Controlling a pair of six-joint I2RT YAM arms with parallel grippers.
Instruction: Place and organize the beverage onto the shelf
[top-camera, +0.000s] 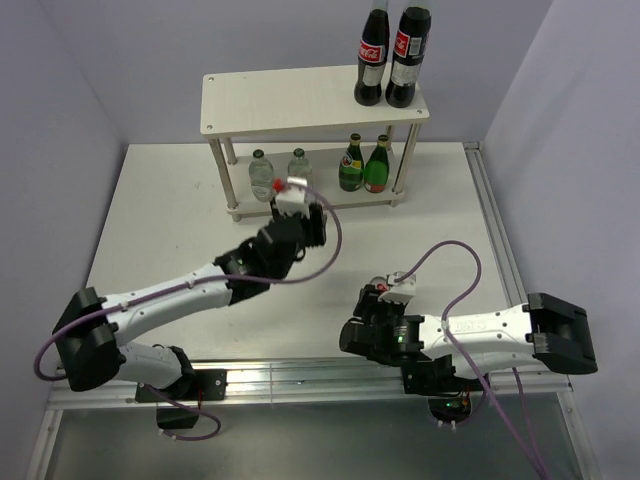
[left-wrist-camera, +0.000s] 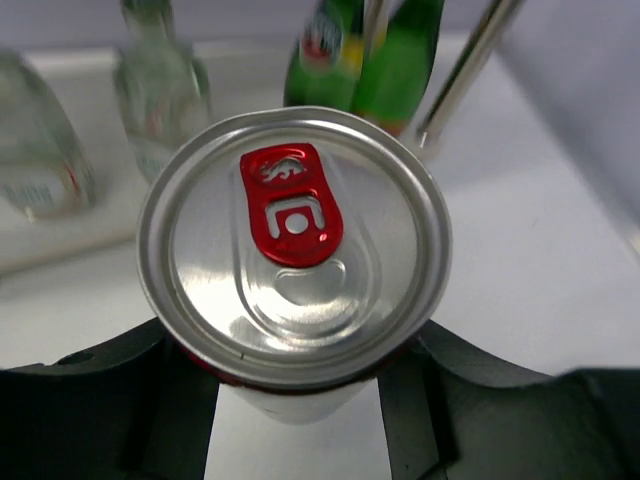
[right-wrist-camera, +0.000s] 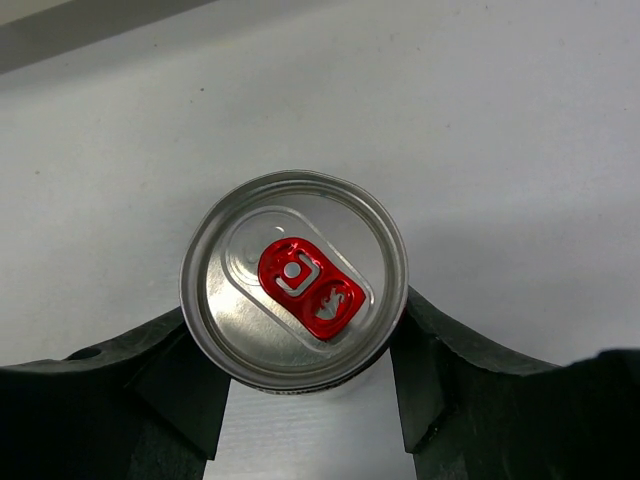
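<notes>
My left gripper (top-camera: 292, 215) is shut on a slim silver can (left-wrist-camera: 295, 245) with a red tab, held upright just in front of the shelf's (top-camera: 300, 100) lower board. On that board stand two clear bottles (top-camera: 260, 172) on the left and two dark green bottles (top-camera: 364, 163) on the right. In the left wrist view the clear bottles (left-wrist-camera: 160, 85) and green bottles (left-wrist-camera: 365, 55) stand blurred behind the can. My right gripper (top-camera: 385, 302) is low on the table by its base, its fingers (right-wrist-camera: 410, 350) pressed against both sides of a second red-tabbed can (right-wrist-camera: 293, 280).
Two tall dark cola bottles (top-camera: 390, 55) with red labels stand on the right end of the shelf's top board. Slim shelf legs (top-camera: 405, 165) stand beside the green bottles. Purple cables (top-camera: 330, 230) loop off both arms. Walls close in the table on the left and right.
</notes>
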